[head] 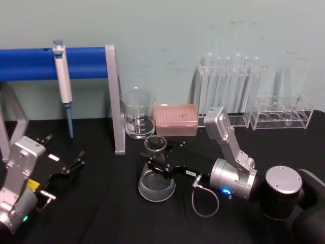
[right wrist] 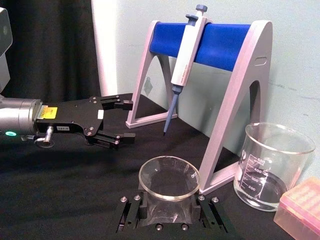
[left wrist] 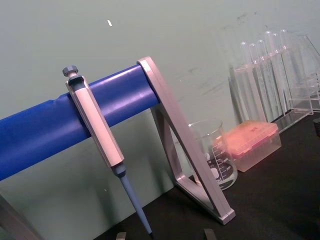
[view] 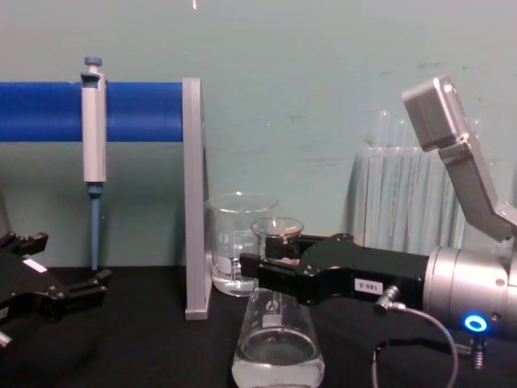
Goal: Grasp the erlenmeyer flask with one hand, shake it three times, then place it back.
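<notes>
Black, boxy, silver-wristed right hand (head: 156, 165) clamps its fingers on the narrow neck of the clear glass conical erlenmeyer flask (head: 157, 188), upright just before the cylindrical glass beaker (head: 138, 119); left gripper (head: 66, 148) parked, fingers spread.

Clear glass conical erlenmeyer flask (head: 157, 187): colourless, small white markings.
Black boxy right gripper (right wrist: 168, 212): white label (view: 367, 285), silver wrist (head: 231, 178), blue glowing ring (view: 475, 324), grey cable (head: 205, 206).
Black-fingered left gripper (right wrist: 129, 119): yellow label (right wrist: 47, 112), silver-grey arm (head: 18, 178), green light.
Metal pipette stand (head: 114, 96): grey frame, blue bar (head: 30, 63).
Slim plastic pipette (head: 63, 81): pale grey body, blue tip.
Rectangular tip box (head: 175, 119): translucent pink.
Straight-sided glass beaker (head: 138, 119): clear, white printed scale.
Acrylic test-tube racks (head: 231, 91): clear.
Tabletop (head: 101, 213): black.
Wall (head: 177, 30): pale green.
</notes>
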Controlling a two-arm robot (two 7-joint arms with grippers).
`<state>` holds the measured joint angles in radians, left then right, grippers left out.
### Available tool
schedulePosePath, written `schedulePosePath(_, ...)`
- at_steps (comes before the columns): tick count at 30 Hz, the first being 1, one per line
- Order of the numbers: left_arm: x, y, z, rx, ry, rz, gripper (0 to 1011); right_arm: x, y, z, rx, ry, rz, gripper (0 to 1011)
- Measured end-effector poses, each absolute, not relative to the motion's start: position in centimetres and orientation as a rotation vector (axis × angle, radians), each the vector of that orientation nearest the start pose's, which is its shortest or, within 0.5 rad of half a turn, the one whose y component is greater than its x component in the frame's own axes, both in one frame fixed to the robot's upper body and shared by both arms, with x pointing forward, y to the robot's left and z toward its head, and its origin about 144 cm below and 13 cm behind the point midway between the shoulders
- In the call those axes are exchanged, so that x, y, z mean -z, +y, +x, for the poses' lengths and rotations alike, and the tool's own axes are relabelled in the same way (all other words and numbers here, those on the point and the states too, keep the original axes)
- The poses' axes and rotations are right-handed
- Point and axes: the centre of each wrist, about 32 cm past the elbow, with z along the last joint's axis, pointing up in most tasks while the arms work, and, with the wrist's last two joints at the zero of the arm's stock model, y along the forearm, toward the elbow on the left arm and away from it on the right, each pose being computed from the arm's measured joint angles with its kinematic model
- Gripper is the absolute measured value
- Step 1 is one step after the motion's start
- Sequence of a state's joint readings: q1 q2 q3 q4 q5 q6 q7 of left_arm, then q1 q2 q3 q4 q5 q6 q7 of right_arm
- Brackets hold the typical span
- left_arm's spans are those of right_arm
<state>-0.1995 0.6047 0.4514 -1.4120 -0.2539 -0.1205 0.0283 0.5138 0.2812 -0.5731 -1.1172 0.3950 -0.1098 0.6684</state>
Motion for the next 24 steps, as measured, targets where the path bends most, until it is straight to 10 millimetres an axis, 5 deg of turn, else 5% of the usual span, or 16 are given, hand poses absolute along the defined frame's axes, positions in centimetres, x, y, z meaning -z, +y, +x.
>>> schedulePosePath(24, -113.98, 30.97, 48.86, -1.248, -0.285, 0.304, 1000, -115.43, -19.49, 57.48, 0.529, -0.036, -0.102, 450)
